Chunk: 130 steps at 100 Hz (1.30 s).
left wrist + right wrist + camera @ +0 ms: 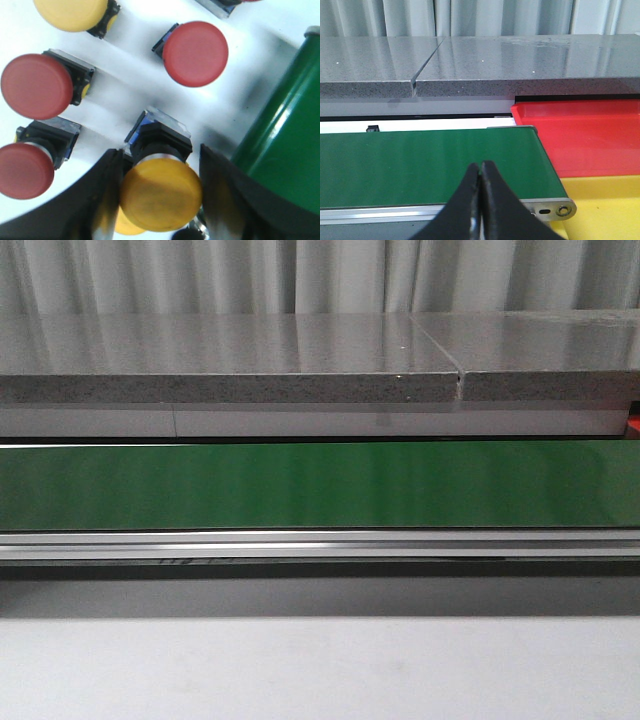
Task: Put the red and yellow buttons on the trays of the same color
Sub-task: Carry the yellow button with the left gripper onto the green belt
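Observation:
In the left wrist view my left gripper (161,192) is shut on a yellow button (160,194), its black fingers (106,192) pressing both sides of the cap. Red buttons (195,53) (37,86) (24,170) and another yellow button (70,12) lie around it on a white surface (125,80). A further yellow cap (125,226) peeks out beneath the held one. In the right wrist view my right gripper (481,169) is shut with nothing in it, above the green belt (420,162). Beside the belt's end lie the red tray (585,135) and the yellow tray (605,207). The front view shows no gripper or button.
The green conveyor belt (320,485) runs across the front view, with a metal rail (320,545) in front and a grey stone slab (230,365) behind. The belt's green end roller (285,145) sits close beside the left gripper.

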Motion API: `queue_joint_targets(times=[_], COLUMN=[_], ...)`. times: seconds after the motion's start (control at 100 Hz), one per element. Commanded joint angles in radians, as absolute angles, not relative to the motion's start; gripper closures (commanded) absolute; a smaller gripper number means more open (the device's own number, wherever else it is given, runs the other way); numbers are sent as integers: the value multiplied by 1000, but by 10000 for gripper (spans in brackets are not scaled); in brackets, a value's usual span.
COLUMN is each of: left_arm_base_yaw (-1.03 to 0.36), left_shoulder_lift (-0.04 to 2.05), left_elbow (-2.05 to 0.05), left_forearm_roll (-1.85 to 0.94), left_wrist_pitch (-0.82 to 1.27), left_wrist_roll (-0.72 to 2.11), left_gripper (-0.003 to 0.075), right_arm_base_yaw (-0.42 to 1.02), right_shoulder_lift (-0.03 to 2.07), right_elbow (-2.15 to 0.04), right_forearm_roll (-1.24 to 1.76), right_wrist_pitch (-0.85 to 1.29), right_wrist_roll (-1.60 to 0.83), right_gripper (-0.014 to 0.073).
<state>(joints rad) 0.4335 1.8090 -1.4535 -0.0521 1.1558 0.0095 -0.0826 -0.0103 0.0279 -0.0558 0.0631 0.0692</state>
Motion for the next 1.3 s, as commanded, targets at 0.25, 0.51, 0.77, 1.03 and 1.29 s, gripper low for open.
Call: queue_joint_targets(times=[0.25, 0.51, 0.77, 1.03, 1.29], left_arm_base_yaw=[358, 227, 150, 147, 147], left_shoulder_lift=[1717, 1717, 1734, 1784, 1787], left_elbow=[-1588, -1638, -1638, -1638, -1640], left_forearm_roll=[-65, -58, -56, -56, -78], left_wrist_pitch=[1260, 1270, 1270, 1270, 1265], left_wrist_roll=[18, 18, 18, 18, 19], left_gripper=[500, 500, 500, 497, 169], right_arm_base_yaw=[-85, -85, -85, -85, -85], right_shoulder_lift=[-20, -20, -20, -20, -20], right_elbow=[12, 12, 12, 12, 12], right_forearm_roll=[-55, -55, -55, -55, -55], right_wrist_pitch=[-15, -15, -15, -15, -15], right_wrist_roll=[64, 64, 64, 64, 64], right_gripper=[659, 659, 659, 659, 659])
